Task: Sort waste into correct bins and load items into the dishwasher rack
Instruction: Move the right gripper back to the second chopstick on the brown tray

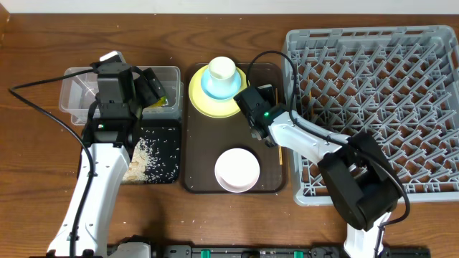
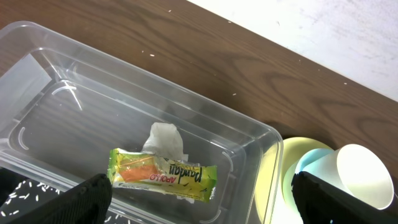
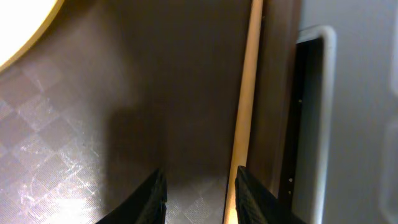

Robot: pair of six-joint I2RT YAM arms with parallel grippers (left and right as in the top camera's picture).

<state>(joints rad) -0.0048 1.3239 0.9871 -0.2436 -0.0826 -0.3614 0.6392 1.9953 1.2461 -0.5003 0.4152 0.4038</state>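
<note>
Left end effector [image 2: 205, 190] hangs over the clear tub [image 2: 37, 74] by the tabletop's far-left side, fingers [image 2: 90, 198] spread wide, nothing held. Tissue [image 2: 165, 138] and wrapper [image 2: 163, 176] lie inside the tub, touching, so that waste looks sorted. Rice [image 1: 149, 161] sits in the black tray [image 1: 171, 129], just nearer the front edge than the tub.

Right end effector [image 3: 199, 196] is low in the brown tray [image 3: 93, 124] at mid-tabletop, jaws parted to a narrow gap and empty. A chopstick [image 3: 247, 93] lies flat along the tray's right wall, just at the inner side of the right finger [image 3: 252, 199]. I can't tell if a second stick is there. It's probably lined up to pinch the stick.

Tight spot: the wall is right beside the stick and the rack [image 1: 380, 93], filling the right side, butts against the tray, so there's little room for a finger on that side. More room toward the tray's centre.

Plate [image 1: 197, 100] with blue bowl [image 1: 209, 87] and cup [image 1: 222, 69] stacked sits at the tray's far end and the white bowl [image 1: 237, 170] at the near end. None are racked yet.
</note>
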